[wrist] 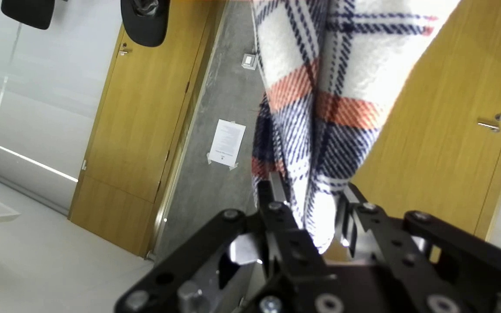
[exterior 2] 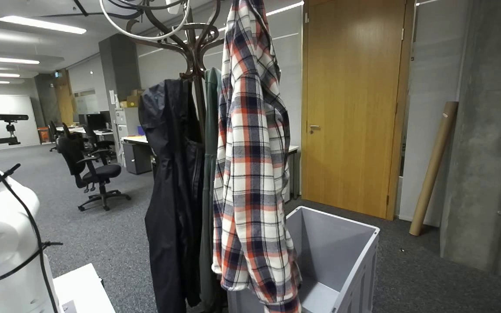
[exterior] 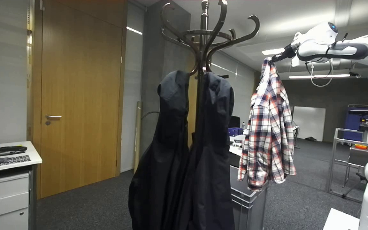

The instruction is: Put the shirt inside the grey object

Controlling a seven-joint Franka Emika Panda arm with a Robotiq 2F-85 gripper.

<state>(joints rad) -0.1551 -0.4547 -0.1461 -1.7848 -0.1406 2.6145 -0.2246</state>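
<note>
The shirt point(exterior: 268, 127) hangs pinched in the claw point(wrist: 313, 190).

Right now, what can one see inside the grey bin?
In an exterior view, the grey bin shows only inner walls and part of its floor; the plaid shirt and the picture's edge hide the rest.

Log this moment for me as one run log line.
gripper: closed on plaid shirt | plaid shirt: hanging, unreleased | grey bin: open top | shirt alignment over bin: unclear | dark garments: on coat rack
</note>
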